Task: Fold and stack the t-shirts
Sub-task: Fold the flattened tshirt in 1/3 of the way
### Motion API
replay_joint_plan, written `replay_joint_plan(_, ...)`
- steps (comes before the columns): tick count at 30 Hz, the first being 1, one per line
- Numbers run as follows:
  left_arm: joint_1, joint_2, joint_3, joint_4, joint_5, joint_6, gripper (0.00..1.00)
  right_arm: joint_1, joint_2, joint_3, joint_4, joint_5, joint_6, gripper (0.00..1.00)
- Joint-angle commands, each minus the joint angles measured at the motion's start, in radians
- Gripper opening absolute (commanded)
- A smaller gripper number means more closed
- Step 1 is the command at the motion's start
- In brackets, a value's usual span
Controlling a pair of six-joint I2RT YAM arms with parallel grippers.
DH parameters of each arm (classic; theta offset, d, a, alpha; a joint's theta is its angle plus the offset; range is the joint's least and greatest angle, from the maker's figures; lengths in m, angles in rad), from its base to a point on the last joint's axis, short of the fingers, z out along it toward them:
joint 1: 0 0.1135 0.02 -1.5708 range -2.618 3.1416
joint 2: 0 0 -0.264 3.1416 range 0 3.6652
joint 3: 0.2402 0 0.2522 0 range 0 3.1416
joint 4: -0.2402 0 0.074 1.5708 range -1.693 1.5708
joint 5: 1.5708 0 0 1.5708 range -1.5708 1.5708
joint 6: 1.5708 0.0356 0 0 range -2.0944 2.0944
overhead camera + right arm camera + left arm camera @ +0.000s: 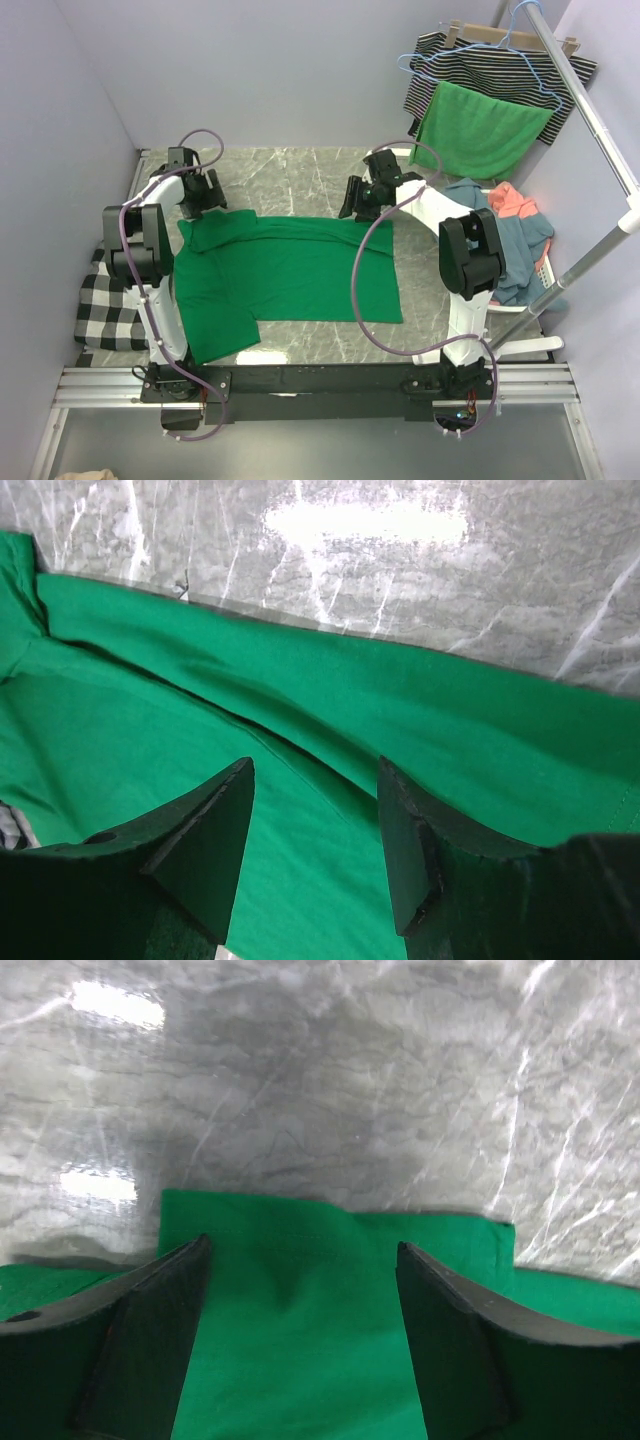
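Seen from above, the emerald t-shirt (290,275) lies spread on the marble worktop (300,165) with its far edge folded over. A blue t-shirt (522,255) and a coral t-shirt (512,200) are heaped at the right (no wrist view catches them). Close up, the left pincer (302,1250) hangs wide open over a folded green corner, gripping nothing. The right pincer (315,770) is likewise parted and empty above a fold ridge.

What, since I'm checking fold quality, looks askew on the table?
The green t-shirt lies only partly folded: its far edge is turned over in a crooked band, and a flap juts out at the near left, so the outline isn't square. Nothing looks damaged.
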Motion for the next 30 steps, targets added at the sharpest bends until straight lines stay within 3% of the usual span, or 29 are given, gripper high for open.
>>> replay_joint_plan(1,-0.004,0.007,0.021,-0.013,0.049,0.052,0.77,0.007,0.011,0.062,-0.01,-0.015,-0.026,0.59)
replay_joint_plan(4,-0.006,0.013,0.016,-0.031,0.064,0.058,0.66,0.012,0.018,0.062,-0.019,-0.012,-0.029,0.59)
replay_joint_plan(11,-0.004,0.004,-0.013,-0.04,0.061,0.063,0.56,0.015,0.03,0.073,-0.03,-0.007,-0.034,0.59)
replay_joint_plan(24,-0.006,0.015,0.073,-0.06,0.092,0.069,0.06,0.018,0.018,0.058,-0.034,0.011,-0.041,0.58)
replay_joint_plan(26,-0.007,-0.01,0.074,-0.047,0.099,0.06,0.01,0.016,0.012,0.053,-0.031,0.011,-0.041,0.58)
replay_joint_plan(30,-0.007,-0.079,0.068,-0.011,0.135,0.046,0.01,0.016,-0.002,0.038,-0.022,0.008,-0.043,0.58)
